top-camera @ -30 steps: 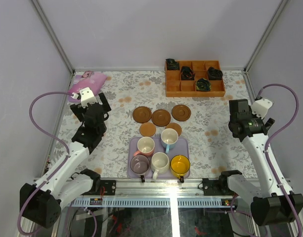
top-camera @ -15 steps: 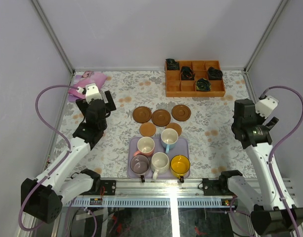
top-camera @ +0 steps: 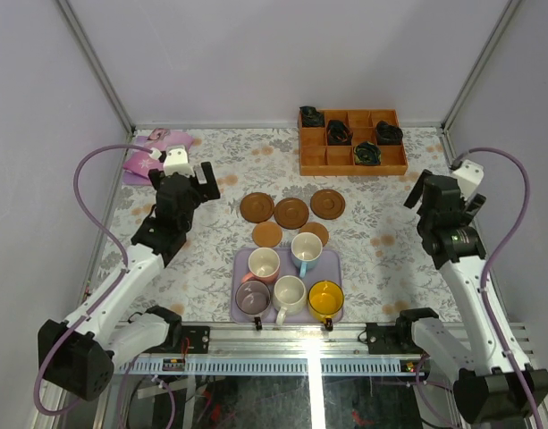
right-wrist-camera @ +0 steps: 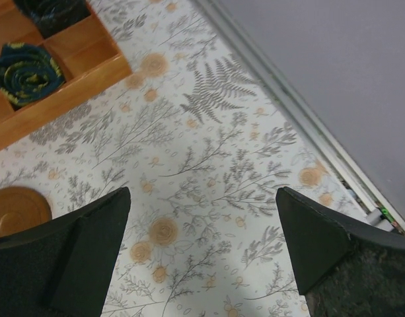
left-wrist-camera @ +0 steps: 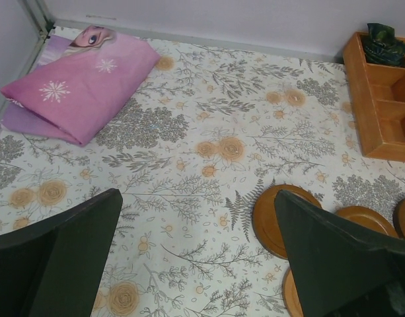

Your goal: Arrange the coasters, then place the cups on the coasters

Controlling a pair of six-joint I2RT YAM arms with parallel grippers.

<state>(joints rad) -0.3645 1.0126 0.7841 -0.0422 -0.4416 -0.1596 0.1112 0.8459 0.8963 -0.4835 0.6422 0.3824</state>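
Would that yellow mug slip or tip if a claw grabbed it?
The yellow cup looks glazed, so probably slippery and breakable. It stands upright, squat and wide-mouthed, so tipping seems unlikely. Pushed sideways, it would likely bump the white cup beside it.

coasters (top-camera: 291, 213): five brown discs, clustered | cups (top-camera: 289, 292): five, upright, on tray (top-camera: 333, 261)

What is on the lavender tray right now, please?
Five mugs: pink, light blue, purple, white and yellow. The tray beneath each is covered, so anything under them is hidden.
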